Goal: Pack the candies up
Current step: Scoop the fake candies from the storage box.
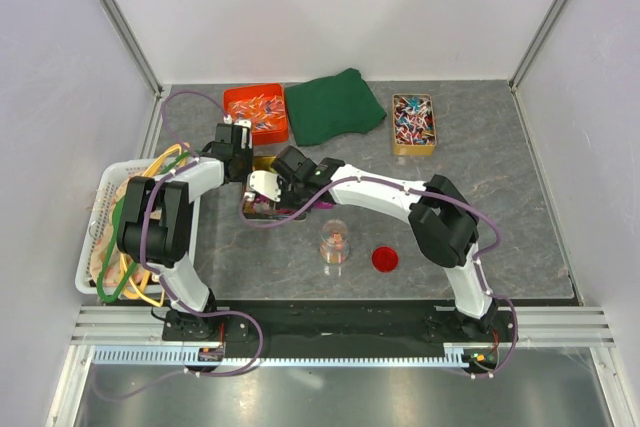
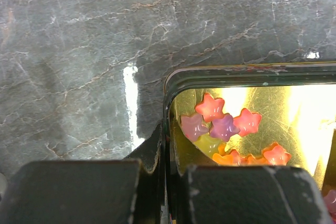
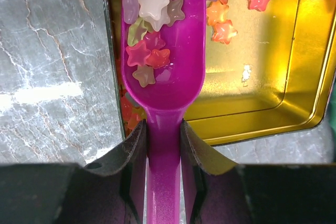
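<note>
The candies (image 2: 220, 124) are small star-shaped gummies in pink, orange, purple and yellow, lying loose in a gold-lined tin (image 2: 247, 72). My left gripper (image 2: 169, 148) is shut on the tin's left wall, one finger inside and one outside. My right gripper (image 3: 164, 135) is shut on the handle of a purple scoop (image 3: 173, 30). The scoop's bowl hangs over the tin (image 3: 262, 93) and holds several candies (image 3: 149, 51). In the top view both grippers (image 1: 240, 152) (image 1: 268, 187) meet over the tin (image 1: 258, 212), which they mostly hide. A small clear jar (image 1: 335, 244) holding a few candies stands open on the table.
A red lid (image 1: 385, 259) lies right of the jar. At the back are an orange tray of slim wrapped sweets (image 1: 256, 112), a green cloth (image 1: 335, 105) and a wooden box of twist-wrapped sweets (image 1: 413, 124). A white basket (image 1: 100, 232) sits at the left edge.
</note>
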Tool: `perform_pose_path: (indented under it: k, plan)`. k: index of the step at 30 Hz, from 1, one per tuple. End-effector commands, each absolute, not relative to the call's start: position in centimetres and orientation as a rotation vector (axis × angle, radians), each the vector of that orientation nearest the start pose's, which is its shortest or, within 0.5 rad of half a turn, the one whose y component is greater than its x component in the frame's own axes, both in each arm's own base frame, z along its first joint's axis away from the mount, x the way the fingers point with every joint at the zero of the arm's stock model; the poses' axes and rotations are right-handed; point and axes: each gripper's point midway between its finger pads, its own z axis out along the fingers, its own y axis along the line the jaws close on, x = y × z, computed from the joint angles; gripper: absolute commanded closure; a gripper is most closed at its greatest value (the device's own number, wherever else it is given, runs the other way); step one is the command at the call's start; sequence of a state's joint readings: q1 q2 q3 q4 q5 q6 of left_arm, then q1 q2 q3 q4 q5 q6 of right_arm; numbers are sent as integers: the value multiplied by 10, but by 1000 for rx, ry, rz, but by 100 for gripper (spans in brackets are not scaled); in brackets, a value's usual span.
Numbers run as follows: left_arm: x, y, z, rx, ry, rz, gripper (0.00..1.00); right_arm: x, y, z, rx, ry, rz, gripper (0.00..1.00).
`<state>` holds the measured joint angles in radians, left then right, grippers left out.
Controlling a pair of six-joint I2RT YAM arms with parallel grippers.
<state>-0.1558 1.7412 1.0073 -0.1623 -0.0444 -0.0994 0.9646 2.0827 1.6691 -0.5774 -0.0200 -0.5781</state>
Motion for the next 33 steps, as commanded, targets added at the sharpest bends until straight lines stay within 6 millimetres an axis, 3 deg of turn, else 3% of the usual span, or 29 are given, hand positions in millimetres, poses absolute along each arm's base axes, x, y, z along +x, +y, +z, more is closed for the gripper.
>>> perform_pose_path:
  k: [1, 5, 10, 16, 24, 33]
  plan:
    - [431, -62, 58, 25, 2371, -79, 98, 288, 377, 60, -1799, 1957, 258, 100]
    - [430, -62, 56, 25, 2374, -78, 98, 288, 377, 53, -1766, 1967, 283, 100]
    - [430, -61, 56, 25, 2375, -76, 98, 312, 384, 54, -1645, 1976, 183, 100]
    - [430, -62, 55, 27, 2377, -77, 98, 345, 378, 63, -1522, 1960, -14, 100]
    - [430, -62, 55, 27, 2378, -77, 98, 343, 375, 77, -1544, 1919, 8, 100]
    - [430, -61, 54, 27, 2379, -75, 98, 334, 374, 103, -1473, 1885, 178, 100]
